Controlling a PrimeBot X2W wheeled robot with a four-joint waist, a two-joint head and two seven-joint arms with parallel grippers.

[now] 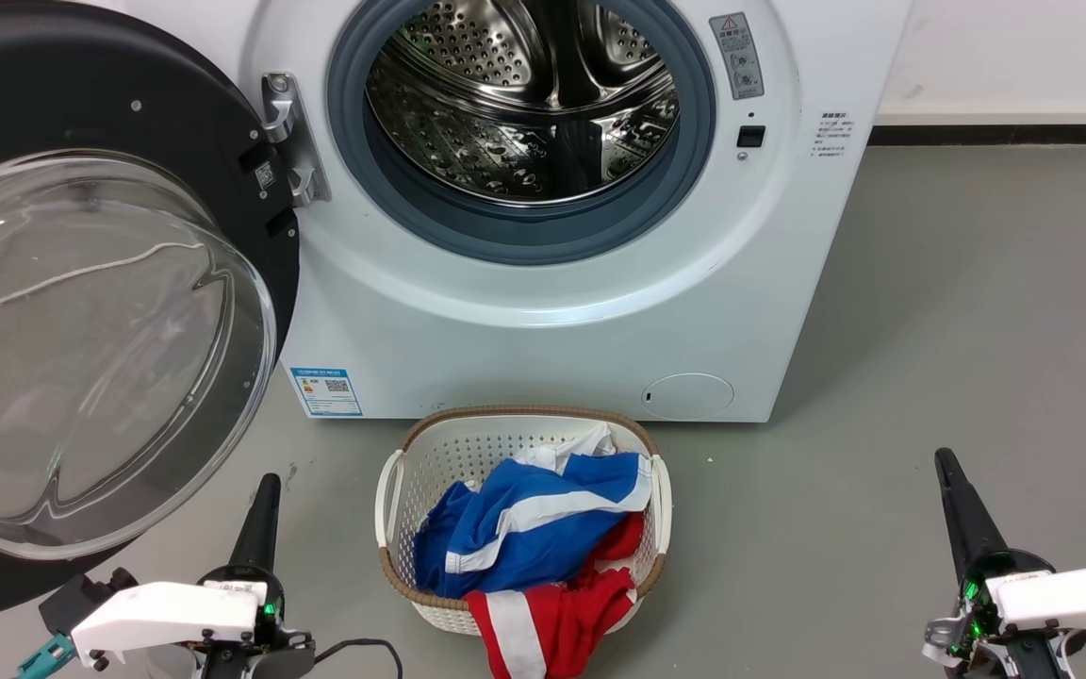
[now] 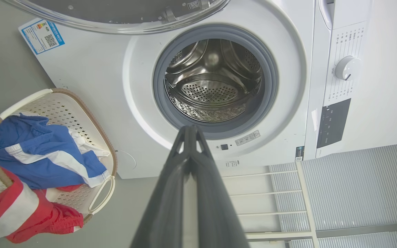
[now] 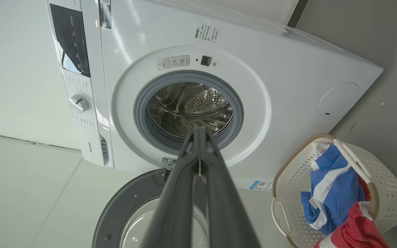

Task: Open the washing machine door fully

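Observation:
The white washing machine [image 1: 543,321] stands ahead with its steel drum uncovered. Its round black door [image 1: 175,123], with a bulging clear glass bowl, is swung wide out to the left on its metal hinge [image 1: 290,141]. The door's rim also appears at the top of the left wrist view [image 2: 115,20] and at the bottom of the right wrist view [image 3: 122,206]. My left gripper [image 1: 266,483] is shut, low at the left, just right of the door's lower edge and holding nothing. My right gripper [image 1: 945,460] is shut and empty at the lower right, far from the machine.
A white laundry basket [image 1: 392,490] with blue, white and red clothes sits on the grey floor directly in front of the machine, between my two arms. A white wall with a dark skirting strip [image 1: 995,132] runs behind on the right.

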